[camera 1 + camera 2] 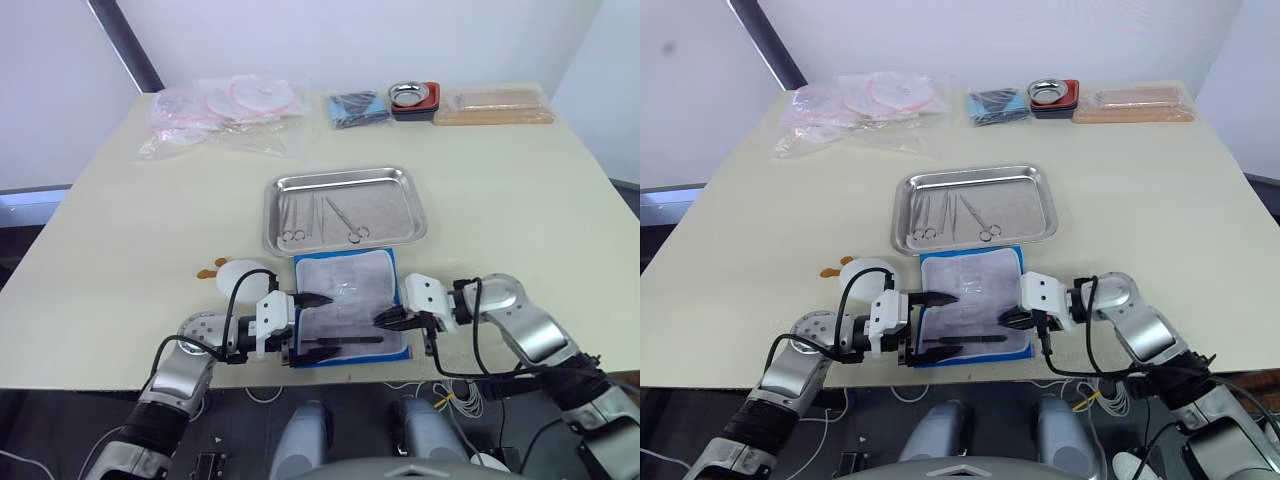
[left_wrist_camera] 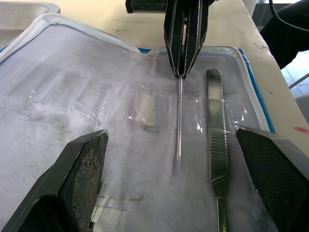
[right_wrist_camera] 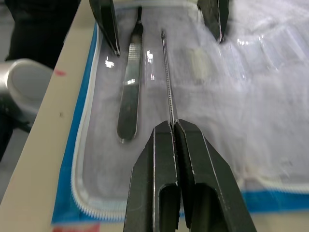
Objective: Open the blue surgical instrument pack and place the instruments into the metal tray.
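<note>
Blue surgical instrument pack [image 1: 348, 296] lies open on the table [image 1: 120, 270], lining up, just in front of both hands; metal tray [image 1: 343, 207] sits beyond it w/ a few instruments [image 1: 342, 219] already inside. Right hand [image 3: 172, 126] is clamped on the tip of a thin probe [image 2: 179, 121] lying in the lining. Left hand [image 2: 169, 179] hovers fingers apart, straddling the probe and a flat handle [image 2: 216, 145]. Tip: draw the probe straight out along its length, keep the left hand low to pin the lining, then lift clear before carrying fwd to the tray.
</note>
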Controlling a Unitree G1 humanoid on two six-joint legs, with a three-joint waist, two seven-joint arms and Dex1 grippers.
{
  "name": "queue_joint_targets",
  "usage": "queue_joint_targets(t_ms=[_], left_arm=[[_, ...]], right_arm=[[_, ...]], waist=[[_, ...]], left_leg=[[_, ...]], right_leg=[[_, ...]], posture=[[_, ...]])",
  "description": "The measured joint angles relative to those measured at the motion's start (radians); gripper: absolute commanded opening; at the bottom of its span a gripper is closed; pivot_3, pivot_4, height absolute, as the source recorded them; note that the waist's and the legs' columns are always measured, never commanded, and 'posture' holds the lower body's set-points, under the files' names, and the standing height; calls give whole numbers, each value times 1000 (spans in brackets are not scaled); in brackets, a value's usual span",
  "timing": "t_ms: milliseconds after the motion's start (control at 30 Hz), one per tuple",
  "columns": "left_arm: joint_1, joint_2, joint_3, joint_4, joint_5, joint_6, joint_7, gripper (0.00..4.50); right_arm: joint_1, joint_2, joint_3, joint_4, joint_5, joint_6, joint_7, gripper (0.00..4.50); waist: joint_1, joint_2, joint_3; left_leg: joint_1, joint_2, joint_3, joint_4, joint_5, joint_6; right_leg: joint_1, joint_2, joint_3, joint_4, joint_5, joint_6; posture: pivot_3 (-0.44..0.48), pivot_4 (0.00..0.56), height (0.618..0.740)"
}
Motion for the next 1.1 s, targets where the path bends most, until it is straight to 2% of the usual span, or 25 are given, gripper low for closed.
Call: queue_joint_targets(t_ms=[300, 633, 933, 1100], left_arm=[[-8, -2, -1, 9, 0, -3, -4, 4500], [-17, -9, -2, 19, 1, -4, -12, 4500], [-18, -13, -2, 19, 4, -4, -12, 4500], [-20, -14, -2, 23, 4, -6, -14, 4500]], right_arm=[[-17, -42, 0, -93, -10, 59, -2, 13], [-59, -127, -1, -119, -35, 45, 32, 13], [-66, -258, -87, -128, 1, 12, 115, 13], [-66, -293, -137, -113, 36, 0, 150, 13]], waist=[[0, 0, 0], [1, 1, 0], [2, 1, 0], [2, 1, 0]], left_leg=[[0, 0, 0, 1, 0, 0], [-1, 0, 0, 2, 0, 0], [-1, 0, 0, 2, 0, 0], [-1, 0, 0, 2, 0, 0]], right_leg=[[0, 0, 0, 0, 0, 0], [0, 0, 0, 0, 0, 0], [0, -1, 0, 0, 0, 0], [0, -1, 0, 0, 0, 0]], posture=[[0, 150, 740], [0, 150, 740], [0, 150, 740], [0, 150, 740]])
